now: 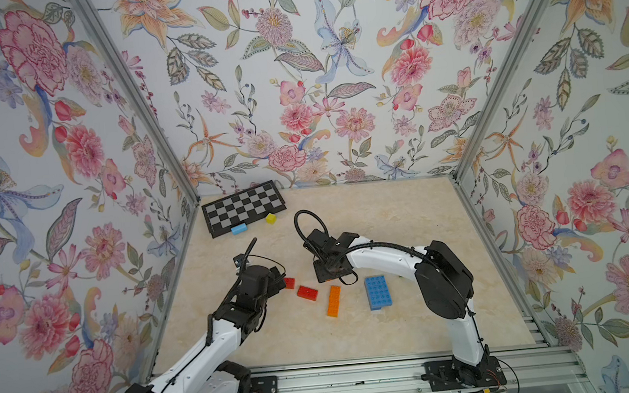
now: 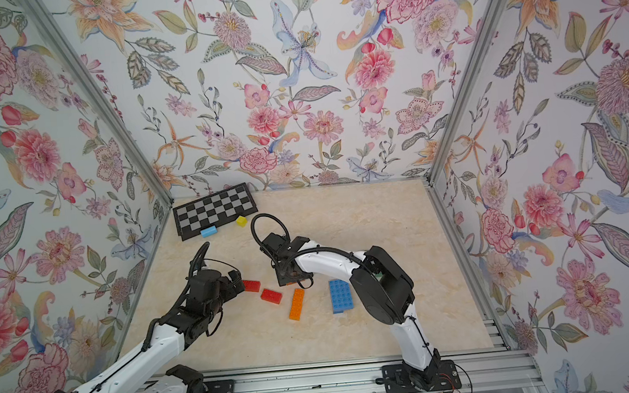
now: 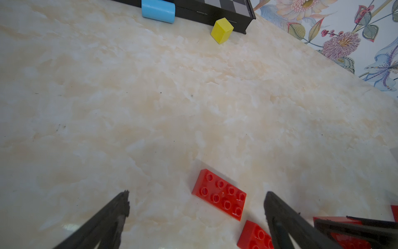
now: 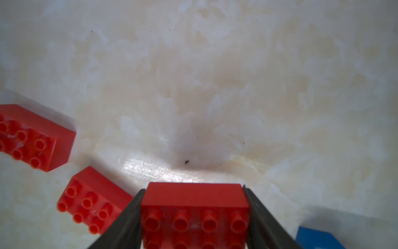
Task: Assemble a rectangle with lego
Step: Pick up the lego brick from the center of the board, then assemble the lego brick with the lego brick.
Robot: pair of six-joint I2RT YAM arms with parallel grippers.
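My right gripper [image 4: 193, 189] is clamped on a red brick [image 4: 195, 215], one finger pressed against each side; I cannot tell whether it is off the marble table [image 4: 193, 86]. Just beside one finger lies a second red brick [image 4: 92, 200]. Beyond that lies a third red brick [image 4: 36, 138], below and ahead of the wide-spread fingers of my left gripper [image 3: 197, 194] and touching neither. An orange brick [image 1: 333, 300] and a blue brick [image 1: 378, 292] lie near my right wrist.
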